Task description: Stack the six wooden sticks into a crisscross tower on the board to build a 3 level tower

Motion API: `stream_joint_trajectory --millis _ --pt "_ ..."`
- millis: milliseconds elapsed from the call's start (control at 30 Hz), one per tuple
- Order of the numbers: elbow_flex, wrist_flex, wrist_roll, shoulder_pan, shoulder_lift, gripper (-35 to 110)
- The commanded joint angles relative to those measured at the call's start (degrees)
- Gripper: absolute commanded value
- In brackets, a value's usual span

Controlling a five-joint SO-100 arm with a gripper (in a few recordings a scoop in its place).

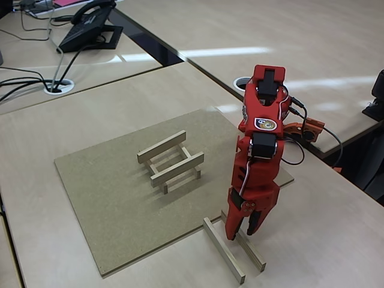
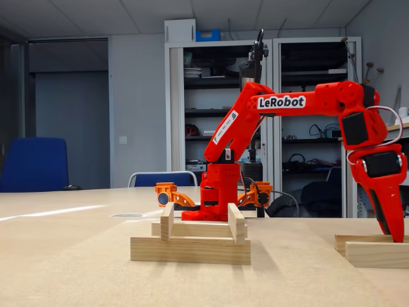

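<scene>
Wooden sticks, six in all, pale rectangular-section bars.

Four sticks form the partial tower (image 1: 171, 161) near the middle of the board (image 1: 108, 216), two levels high. Lower pair lies on the board; the upper pair (image 1: 162, 147) crosses it at right angles and rests on it, leaving an open square between. In the low fixed view the same stack shows as a long near bar (image 2: 190, 250) with two end-on bars (image 2: 167, 221) sitting on top.

Two loose sticks (image 1: 223, 249) lie off the board, on the desk (image 1: 336, 228) just beside the middle of the board's near edge, roughly parallel and close together. In the low fixed view they appear at the right edge (image 2: 377, 253), one behind the other.

Board: brown fibreboard sheet, flat on the paler desk, set at an angle to the desk edges.

Gripper (image 1: 242, 231): red, pointing down, tips at the farther loose stick (image 1: 249, 247). Fingers slightly apart around or at that stick; whether they clamp it cannot be told. In the low fixed view the gripper (image 2: 393, 227) reaches down to the loose pair.

Arm base (image 2: 219, 192) stands beyond the board's far edge.
</scene>
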Motion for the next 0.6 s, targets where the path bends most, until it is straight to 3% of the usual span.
stream_joint_trajectory --millis 0,567 --pt "-1.49 -0.62 1.41 -1.41 1.14 18" --pt "-1.14 -4.04 2.99 -1.58 -1.23 8"
